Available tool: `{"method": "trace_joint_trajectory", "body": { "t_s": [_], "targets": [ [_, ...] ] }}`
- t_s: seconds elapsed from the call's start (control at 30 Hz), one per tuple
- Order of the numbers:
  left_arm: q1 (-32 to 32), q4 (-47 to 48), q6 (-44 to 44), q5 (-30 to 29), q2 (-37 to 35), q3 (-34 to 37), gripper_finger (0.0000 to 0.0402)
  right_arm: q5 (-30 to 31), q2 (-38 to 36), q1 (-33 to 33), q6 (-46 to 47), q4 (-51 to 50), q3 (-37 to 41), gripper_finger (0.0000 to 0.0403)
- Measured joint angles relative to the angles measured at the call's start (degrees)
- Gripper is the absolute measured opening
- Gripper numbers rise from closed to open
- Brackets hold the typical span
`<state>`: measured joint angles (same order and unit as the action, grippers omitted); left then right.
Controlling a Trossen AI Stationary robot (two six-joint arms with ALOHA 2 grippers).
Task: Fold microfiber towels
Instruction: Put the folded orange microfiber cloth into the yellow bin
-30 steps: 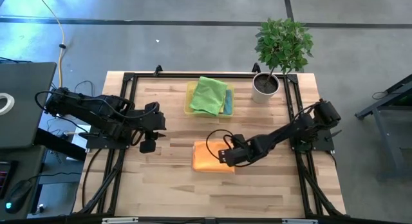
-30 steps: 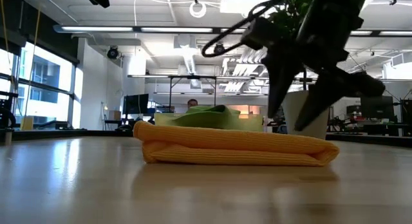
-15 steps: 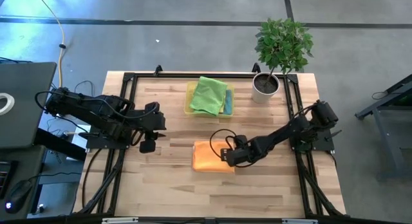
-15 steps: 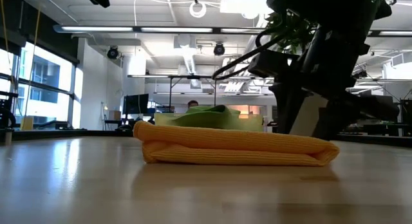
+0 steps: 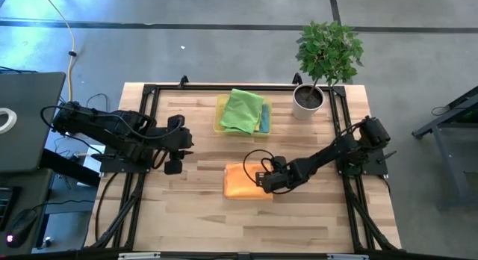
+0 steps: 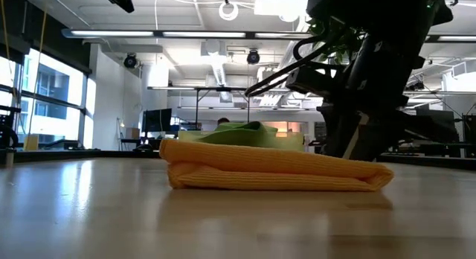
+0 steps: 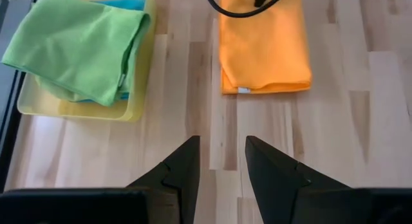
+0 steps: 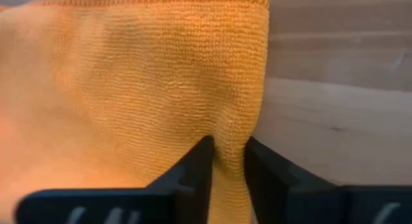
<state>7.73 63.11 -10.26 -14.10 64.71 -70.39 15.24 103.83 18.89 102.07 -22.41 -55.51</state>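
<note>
An orange towel (image 5: 240, 182) lies folded flat on the middle of the table; it also shows in the low view (image 6: 268, 170). My right gripper (image 5: 264, 179) is down on the towel's right end, closing on the cloth. My left gripper (image 5: 173, 165) hovers open and empty over the table's left part (image 7: 222, 161). A folded green towel (image 5: 242, 110) lies on a blue one (image 5: 265, 119) in the yellow tray (image 5: 221, 125) at the far middle. My right gripper has the orange towel's side edge (image 8: 228, 141) between its two fingers (image 8: 196, 165). The fingers come slanting down from the table's right. The towel lies flat on the table.
A potted plant (image 5: 317, 66) stands at the table's far right corner. Black frame rails (image 5: 142, 140) run along the table's left and right sides. Bare wood (image 5: 246, 223) lies on the near side of the orange towel.
My right gripper has gone down onto the orange towel's right end and its fingers, spread apart a second ago, are closing on the cloth. The towel stays folded on the table.
</note>
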Motion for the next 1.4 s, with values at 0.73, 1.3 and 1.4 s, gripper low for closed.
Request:
{"method": "trace_joint_trajectory", "body": {
  "t_s": [0.73, 1.3, 1.4],
  "targets": [
    [0.01, 0.11, 0.0, -0.24, 0.0, 0.0, 0.0115, 5.22, 0.31, -7.63, -34.23, 3.45, -8.29, 0.0001],
    [-0.13, 0.11, 2.92, -4.42, 0.0, 0.0, 0.0115, -0.43, 0.04, -23.66, -81.12, -7.17, -25.78, 0.0],
    [-1.25, 0.11, 1.9, -5.32, -0.23, 0.0, 0.0115, -1.66, 0.04, -26.83, -87.98, -10.81, -28.37, 0.0]
  ]
}}
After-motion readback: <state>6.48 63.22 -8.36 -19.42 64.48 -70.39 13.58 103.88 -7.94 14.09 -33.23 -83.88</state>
